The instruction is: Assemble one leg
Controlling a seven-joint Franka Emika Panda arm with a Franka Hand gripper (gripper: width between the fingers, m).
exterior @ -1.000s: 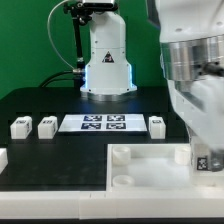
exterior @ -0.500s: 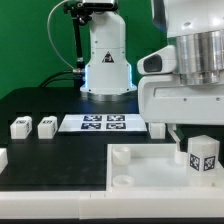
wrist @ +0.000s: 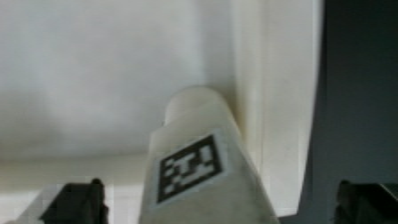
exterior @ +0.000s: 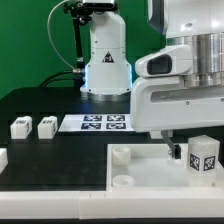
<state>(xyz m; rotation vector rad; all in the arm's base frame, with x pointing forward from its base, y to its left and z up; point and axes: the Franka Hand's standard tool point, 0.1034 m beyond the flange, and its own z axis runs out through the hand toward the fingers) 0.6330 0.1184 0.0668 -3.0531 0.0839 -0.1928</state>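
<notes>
In the exterior view we see the end effector (exterior: 178,150) hanging low over the tabletop (exterior: 140,172); just beside it, toward that view's right, the leg (exterior: 204,155) stands upright on the tabletop, apart from the fingers. In the wrist view the leg (wrist: 201,160) rises between the spread, released fingertips (wrist: 79,200).

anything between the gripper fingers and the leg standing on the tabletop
Nothing. In the wrist view the leg stands upright on the tabletop, with bare gaps between it and both fingertips. The gripper is open.
</notes>
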